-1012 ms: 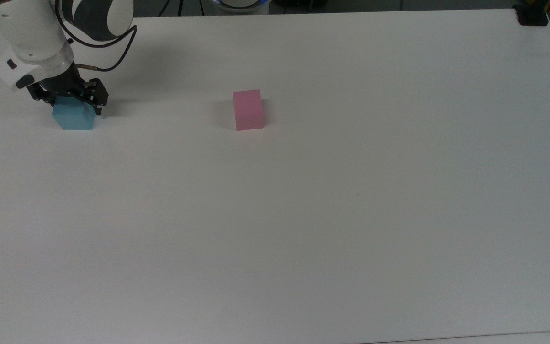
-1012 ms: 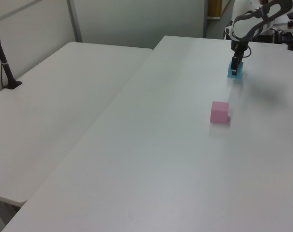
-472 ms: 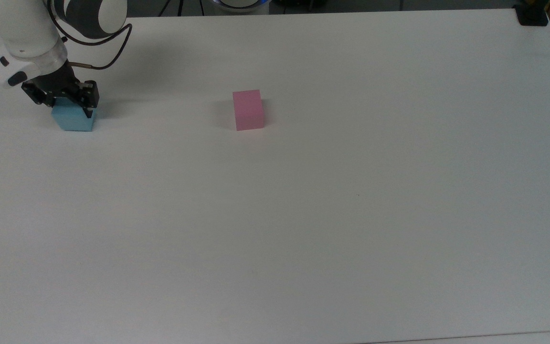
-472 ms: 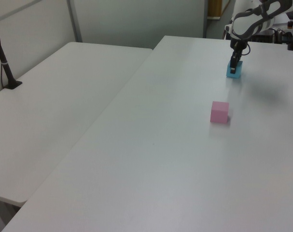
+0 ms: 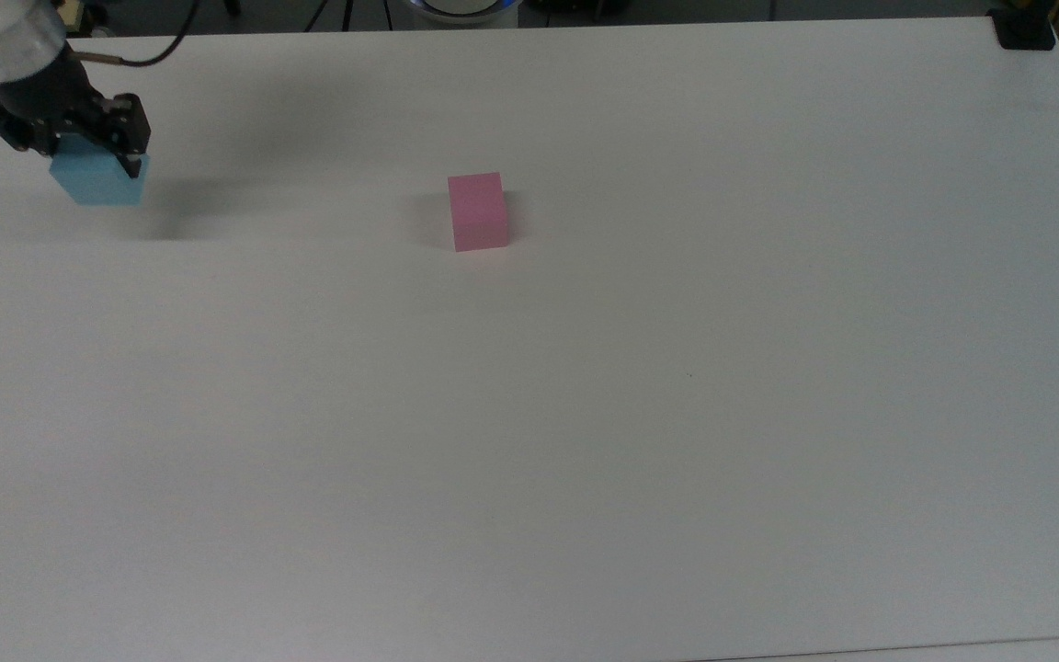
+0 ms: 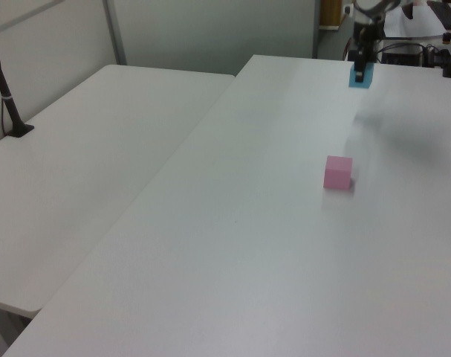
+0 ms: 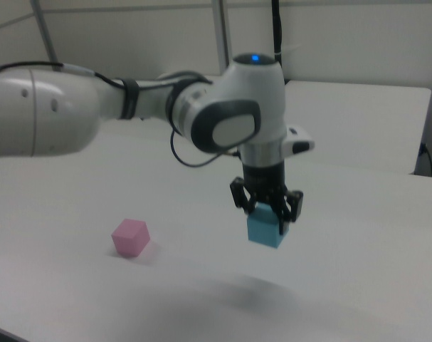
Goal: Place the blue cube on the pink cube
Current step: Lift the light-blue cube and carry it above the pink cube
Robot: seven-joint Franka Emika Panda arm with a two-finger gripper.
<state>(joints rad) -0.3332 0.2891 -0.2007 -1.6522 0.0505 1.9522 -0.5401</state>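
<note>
My gripper [image 5: 79, 152] [image 6: 360, 65] [image 7: 267, 212] is shut on the light blue cube [image 5: 99, 182] [image 6: 360, 76] [image 7: 265, 229] and holds it in the air above the white table [image 5: 585, 414]. A shadow lies on the table below it. In the top view the cube hangs at the far left. The pink cube [image 5: 477, 211] [image 6: 338, 172] [image 7: 130, 236] rests on the table, well to the top view's right of the blue one, and nothing touches it.
A black clamp [image 5: 1024, 28] sits at the table's far right corner in the top view. A second white table [image 6: 84, 163] adjoins on the left view's left, with a black post [image 6: 6, 97] on it.
The gripper has lifted the blue cube off the table; it rose and shifted toward the top view's upper left. The pink cube has not moved.
</note>
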